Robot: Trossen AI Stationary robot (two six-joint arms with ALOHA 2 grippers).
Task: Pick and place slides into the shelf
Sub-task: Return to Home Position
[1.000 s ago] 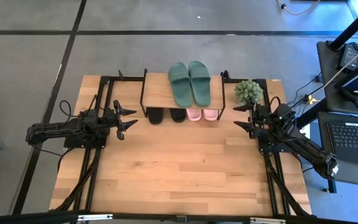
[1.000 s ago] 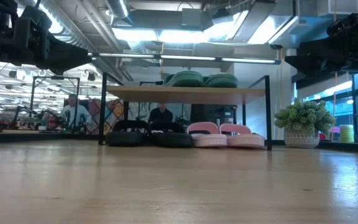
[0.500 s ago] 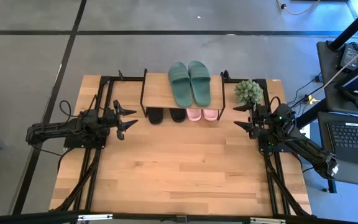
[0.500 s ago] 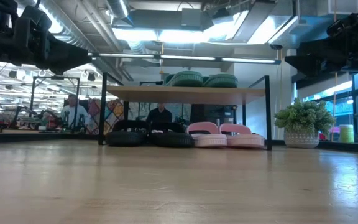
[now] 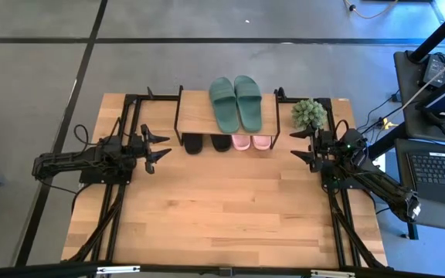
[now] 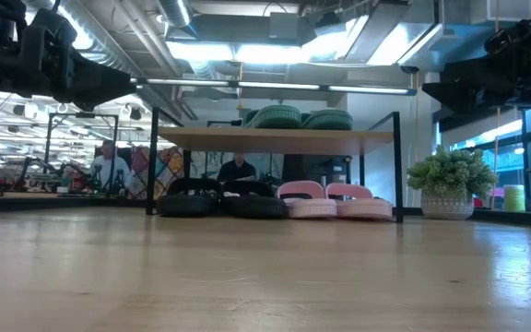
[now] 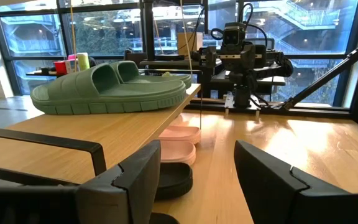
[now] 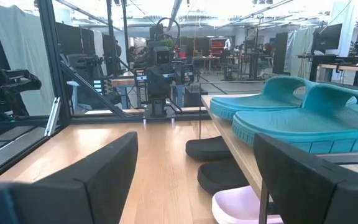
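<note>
From above, the shelf (image 5: 195, 112) stands at the far middle of the table (image 5: 222, 216). The dark green slides (image 5: 236, 103) lie side by side across the middle of its light board. The black slides (image 5: 205, 143) and the light pink slides (image 5: 251, 142) sit under it, their ends poking out at the near edge, black on the left. A potted plant (image 5: 309, 113) stands just right of the shelf. The left gripper (image 5: 164, 146) hangs at the table's left side and the right gripper (image 5: 293, 145) at its right side. The left has its fingers partly open, the right has its fingers spread wide; both are empty and well apart from the shelf.

At table height, the four lower slides line up in a row on the tabletop between the black legs, with the green pair on the board above them. A person (image 6: 238, 169) shows in the room behind.

In the left wrist view, the green slides' ribbed sole edges and wide straps are plain, and the pink and black pairs rest below the board.

The right wrist view shows the same stack from the other side.

Nothing has shifted since a second ago; both arms and all six slides stay in place.
</note>
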